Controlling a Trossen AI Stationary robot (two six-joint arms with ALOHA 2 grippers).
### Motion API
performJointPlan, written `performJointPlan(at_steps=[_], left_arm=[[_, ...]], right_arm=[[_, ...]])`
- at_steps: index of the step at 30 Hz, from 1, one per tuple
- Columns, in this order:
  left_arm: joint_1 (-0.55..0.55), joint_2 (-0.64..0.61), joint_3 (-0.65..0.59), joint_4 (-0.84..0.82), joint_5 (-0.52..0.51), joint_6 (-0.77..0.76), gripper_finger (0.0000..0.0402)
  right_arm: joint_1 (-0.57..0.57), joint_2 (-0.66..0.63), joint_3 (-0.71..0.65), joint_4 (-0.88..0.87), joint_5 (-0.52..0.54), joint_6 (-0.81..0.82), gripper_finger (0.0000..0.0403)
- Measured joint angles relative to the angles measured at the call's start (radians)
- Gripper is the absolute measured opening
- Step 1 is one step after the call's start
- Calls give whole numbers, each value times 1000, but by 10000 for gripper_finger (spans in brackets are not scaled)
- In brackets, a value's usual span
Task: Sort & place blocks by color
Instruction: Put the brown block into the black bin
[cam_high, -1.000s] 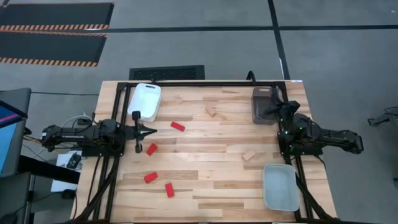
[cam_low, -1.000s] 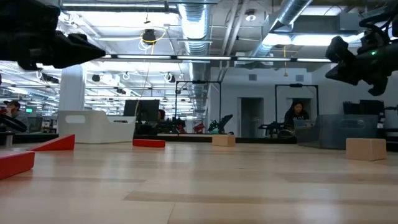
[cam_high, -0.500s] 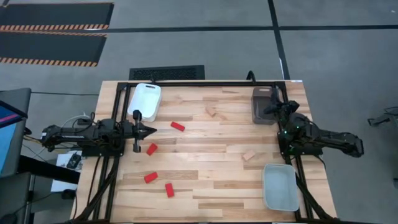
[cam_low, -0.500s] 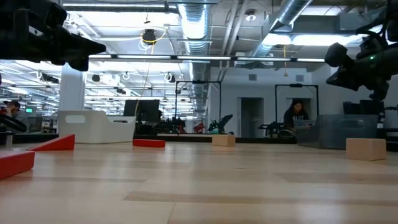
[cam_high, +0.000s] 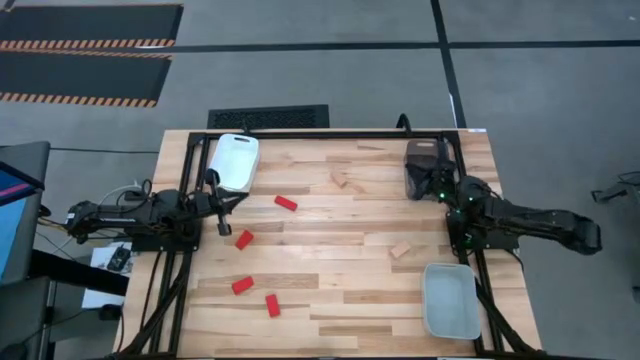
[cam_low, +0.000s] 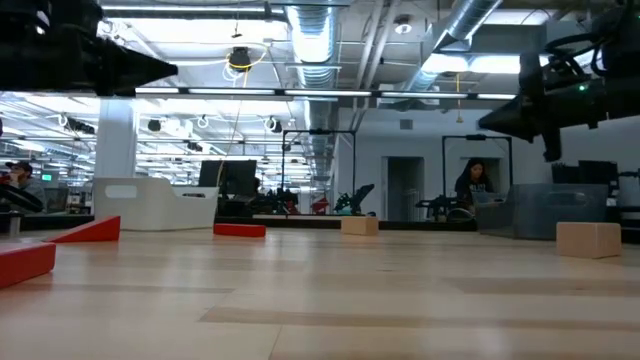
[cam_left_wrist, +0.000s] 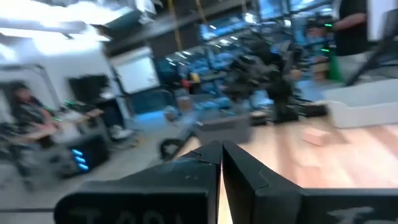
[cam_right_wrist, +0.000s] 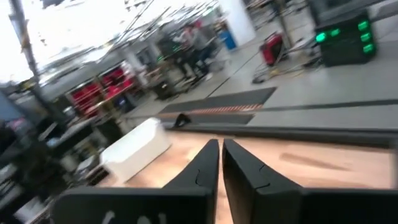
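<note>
Both our grippers swing since a second ago, left gripper (cam_high: 222, 202) toward the white tray (cam_high: 234, 162), right gripper (cam_high: 428, 183) over the brown tray (cam_high: 421, 160), jaws clenched on nothing (red blocks (cam_high: 244, 239) and wooden blocks (cam_high: 400, 250) lie unsorted).

No readable text, label, brand, number or sign anywhere.
</note>
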Motion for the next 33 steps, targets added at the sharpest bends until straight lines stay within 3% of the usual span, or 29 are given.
performJointPlan(at_steps=[6, 13, 19, 21, 26, 33], left_arm=[[26, 25, 0, 133, -9, 77, 47], [128, 175, -1, 285, -11, 73, 88], [208, 305, -1, 366, -84, 8, 94], [224, 331, 1, 361, -100, -23, 91], [237, 384, 2, 353, -104, -81, 87], [238, 453, 3, 359, -104, -108, 89]], right_arm=[[70, 271, 76, 170, -4, -38, 94], [84, 710, 337, 199, 33, -90, 155], [48, 1056, 597, -15, 28, -91, 201], [29, 1138, 678, -116, -28, -94, 213], [-7, 1283, 840, -234, -212, -122, 239], [-30, 1410, 985, -374, -252, -141, 246]])
